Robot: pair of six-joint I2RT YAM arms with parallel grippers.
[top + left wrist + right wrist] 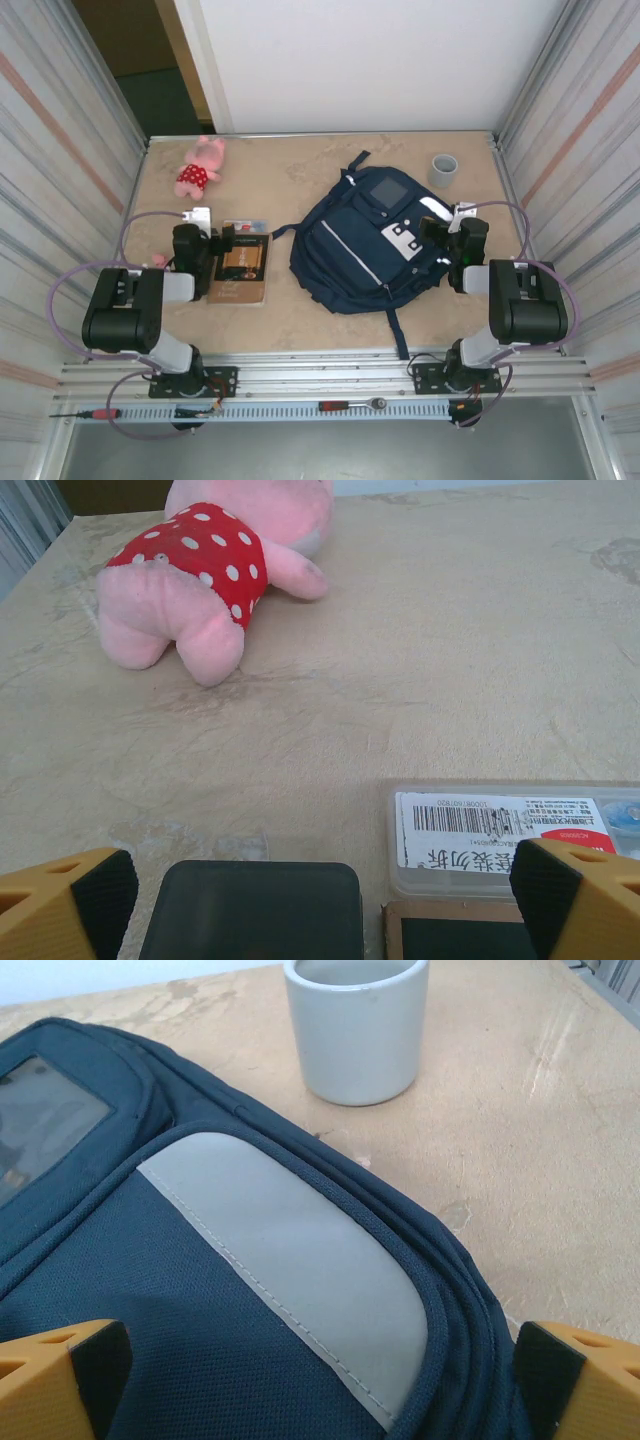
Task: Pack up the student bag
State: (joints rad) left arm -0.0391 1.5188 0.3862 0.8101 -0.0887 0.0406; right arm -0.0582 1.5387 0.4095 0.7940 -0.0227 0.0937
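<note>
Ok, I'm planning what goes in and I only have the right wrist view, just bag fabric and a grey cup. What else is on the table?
Observer: A pink plush toy in a red dotted dress lies at the far left of the table.
Operator: Anything nearer the left arm?
Observer: A brown book, with a clear plastic case at its far end, beside the open left gripper.
Operator: How does the bag lie?
Observer: The student bag lies flat mid-table, front panel up, one strap trailing to the near edge.
</note>
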